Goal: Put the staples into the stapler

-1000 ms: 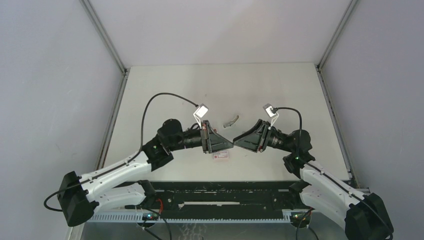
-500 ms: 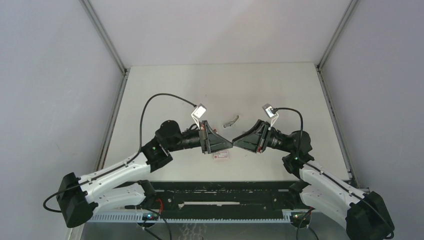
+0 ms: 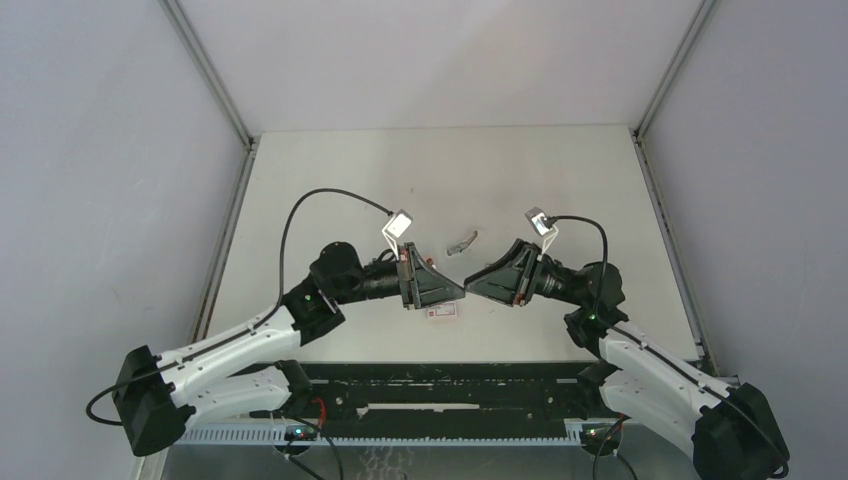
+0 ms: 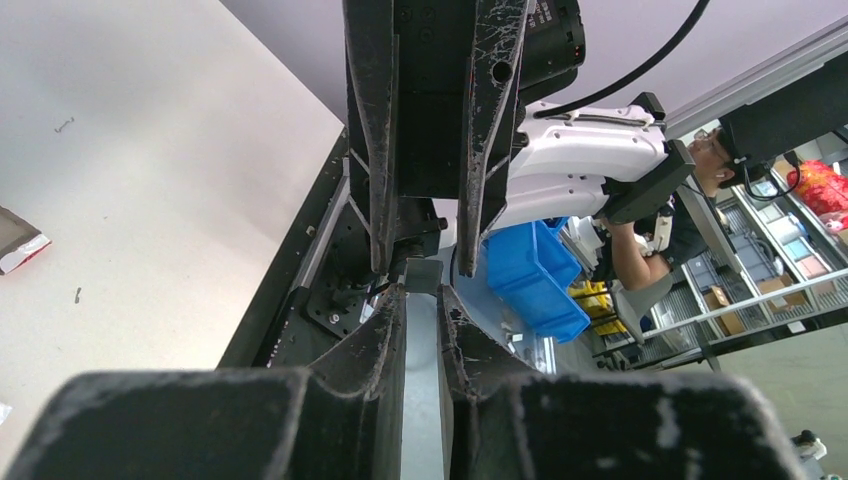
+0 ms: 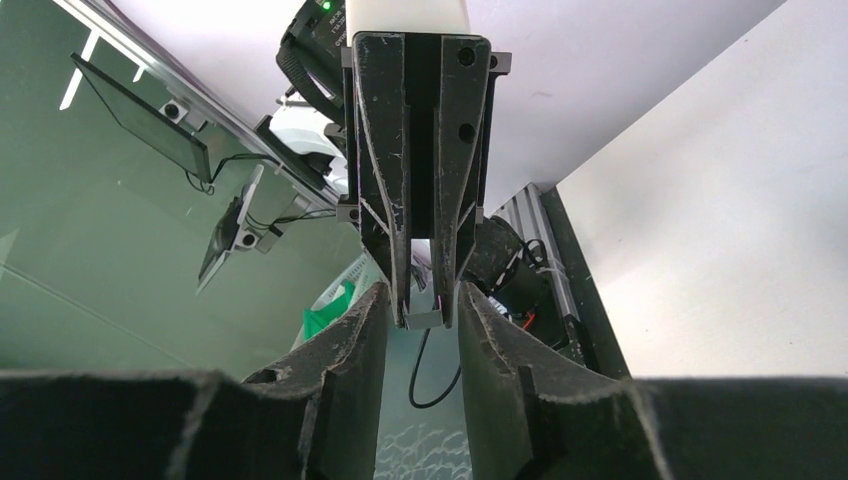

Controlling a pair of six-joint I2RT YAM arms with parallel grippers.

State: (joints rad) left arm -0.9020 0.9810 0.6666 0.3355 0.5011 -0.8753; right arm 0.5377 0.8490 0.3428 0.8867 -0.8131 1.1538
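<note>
Over a pale surface [image 3: 560, 180] between grey walls [image 3: 100, 200], left fingers [image 4: 372, 340] pinch a small grey metallic staples block [image 4: 424, 275]; right fingers [image 5: 352, 350] spread.

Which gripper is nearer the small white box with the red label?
Left. The left gripper hangs almost directly over the box; the right gripper is off to its right.

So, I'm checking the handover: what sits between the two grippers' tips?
The staples, a small grey piece pinched by the left gripper. The right gripper stands open around it. Both wrist views show this.
</note>
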